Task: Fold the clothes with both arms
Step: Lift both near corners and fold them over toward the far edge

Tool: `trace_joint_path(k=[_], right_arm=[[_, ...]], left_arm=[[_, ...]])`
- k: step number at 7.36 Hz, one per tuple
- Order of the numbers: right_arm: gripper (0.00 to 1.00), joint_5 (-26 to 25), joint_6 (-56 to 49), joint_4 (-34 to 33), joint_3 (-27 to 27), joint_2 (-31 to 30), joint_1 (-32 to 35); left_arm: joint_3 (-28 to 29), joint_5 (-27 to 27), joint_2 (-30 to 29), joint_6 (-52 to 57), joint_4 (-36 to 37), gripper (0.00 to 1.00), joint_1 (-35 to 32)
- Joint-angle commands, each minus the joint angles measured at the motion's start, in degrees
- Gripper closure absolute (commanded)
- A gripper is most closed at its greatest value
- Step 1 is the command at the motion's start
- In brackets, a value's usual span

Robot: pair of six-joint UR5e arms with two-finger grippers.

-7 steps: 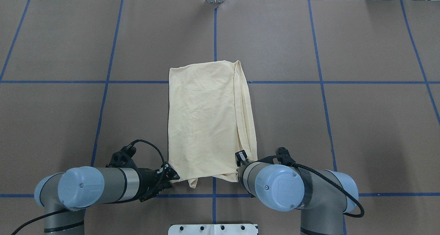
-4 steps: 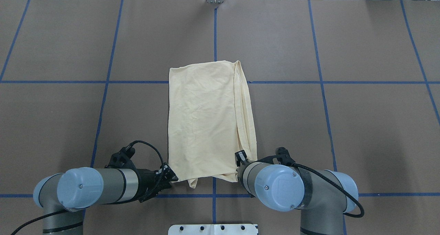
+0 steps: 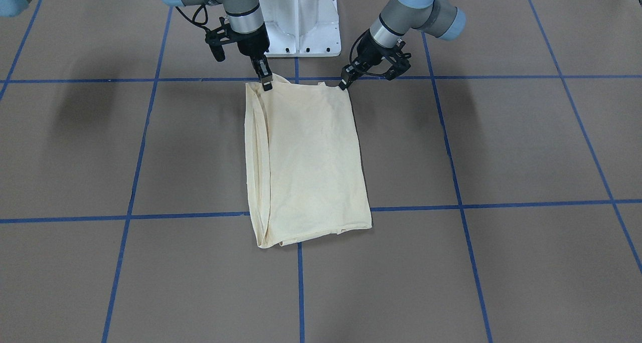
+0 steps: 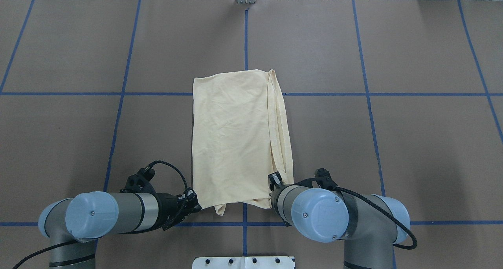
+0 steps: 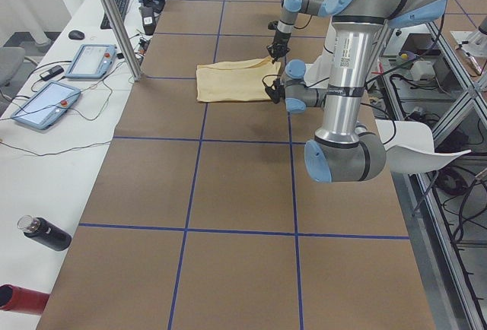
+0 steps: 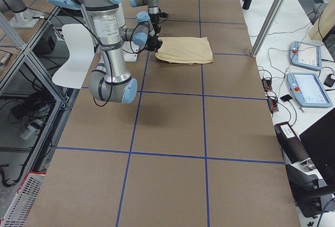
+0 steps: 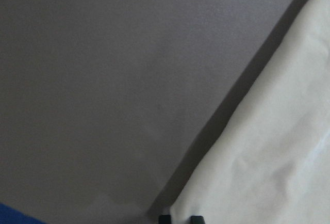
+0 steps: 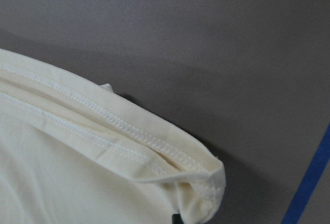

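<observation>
Staying in place in the overhead view, the left gripper (image 4: 192,204) sits at a near corner of the shirt (image 4: 235,139), which lies flat ahead of it. In the front view, it is still closing on one near corner and the right gripper (image 3: 266,84) appears pinched on the other. Both wrist views show cloth at the fingertips, so the fold away from the grippers looks ready to begin.

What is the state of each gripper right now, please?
Left gripper: still closing on one corner of the shirt on the robot's side.
Right gripper: closed, pinching the other corner on that side.
</observation>
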Motion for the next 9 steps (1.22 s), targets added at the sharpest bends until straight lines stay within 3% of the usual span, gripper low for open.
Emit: trace_joint_path(k=[1,3,5,6,7,8,9], right_arm=[[1.0,0.0,0.0,0.0,0.15,-0.08,0.21],[1.0,0.0,0.09,0.0,3.73,-2.61,0.21],[1.0,0.0,0.79,-6.11,11.19,-3.59,-0.66],[1.0,0.78,0.53,-6.68,12.44,-3.07,-0.32],[1.0,2.79,-0.51,-6.68,10.98,-2.19,4.3],[1.0,8.64,-3.92,-6.68,7.13,1.99,11.74],[1.0,13.4,-7.52,-6.33,0.48,6.56,17.56]], left_arm=[[-1.26,-0.85,0.24,1.0,-0.01,1.0,0.0],[-6.16,-3.65,2.07,1.09,-0.01,1.0,0.0],[-12.22,-6.9,3.83,1.09,-0.01,1.0,-0.52],[-14.77,-7.87,4.89,1.09,0.08,1.0,-1.31],[-13.93,-7.97,4.46,1.35,0.51,1.0,-5.32],[-11.74,-8.15,2.19,7.18,0.86,1.0,-10.41],[-8.24,-10.67,-0.96,10.37,1.13,1.0,-15.77]])
